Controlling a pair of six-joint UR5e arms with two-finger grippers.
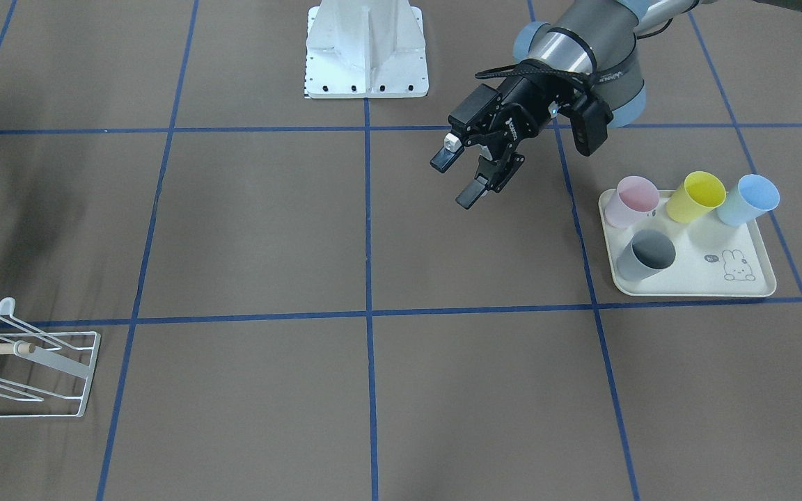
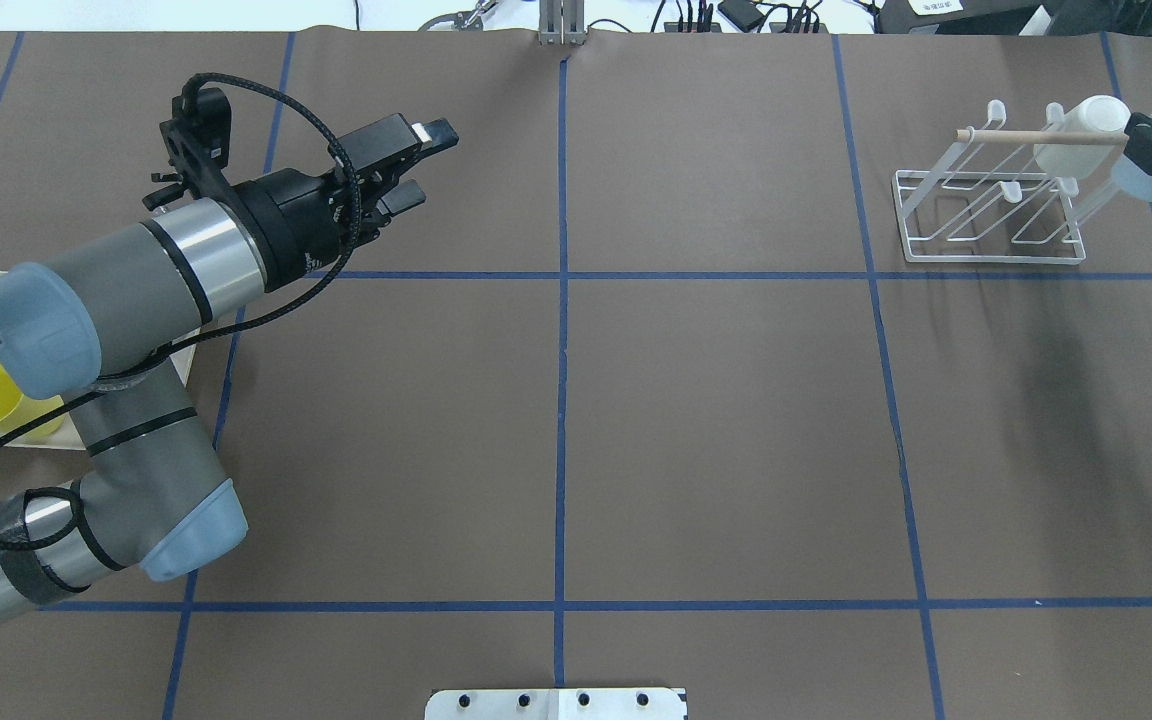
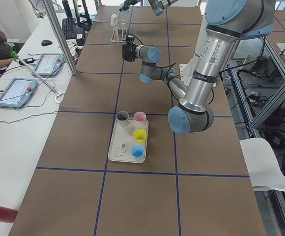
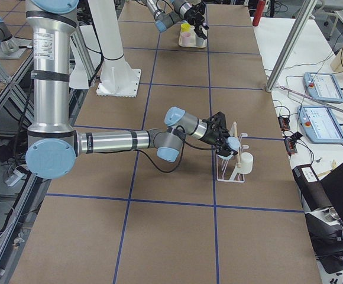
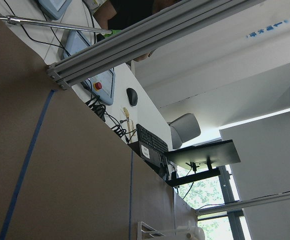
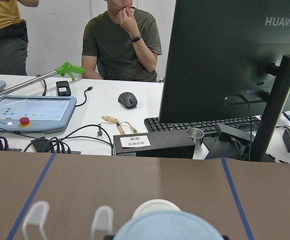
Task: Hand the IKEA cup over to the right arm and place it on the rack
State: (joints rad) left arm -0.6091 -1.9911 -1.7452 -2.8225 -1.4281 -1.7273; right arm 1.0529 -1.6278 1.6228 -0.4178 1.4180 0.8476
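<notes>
In the front-facing view, your left gripper [image 1: 454, 181] hangs over the bare brown table [image 1: 373, 403] with its jaws spread wide and nothing between them. The tray [image 1: 693, 285] lies well off to the side of those jaws, towards the left arm's own side. It holds a pink cup [image 1: 634, 202], a yellow cup [image 1: 702, 197], a sky-blue cup [image 1: 749, 200] and a grey cup [image 1: 645, 254]. The rack [image 1: 60, 362] is far from these jaws, across the table. The right gripper is out of this view.

In the overhead view, the left jaws are again wide apart. Your right gripper [image 2: 1151, 150] is at the end of the rack. A black finger lies across the pale blue cup [image 2: 1146, 185], so the jaws are clamped on it. Just past those jaws, a white cup [image 2: 1086, 135] sits on the rack under the wooden dowel [image 2: 1016, 135].

In the exterior left view, the right jaws are too small to read.

In the exterior right view, the pale blue cup [image 4: 233, 144] is right at the tips of the right jaws, above the rack. The white cup [image 4: 246, 161] is just beyond it.

The left wrist view shows table and desks, with a bit of rack at the bottom edge.

In the right wrist view, the pale blue cup [image 6: 167, 227] fills the bottom middle, right where the jaws are. The white cup's rim pokes out just behind it. Two white prongs [image 6: 35, 215] stand to one side.
</notes>
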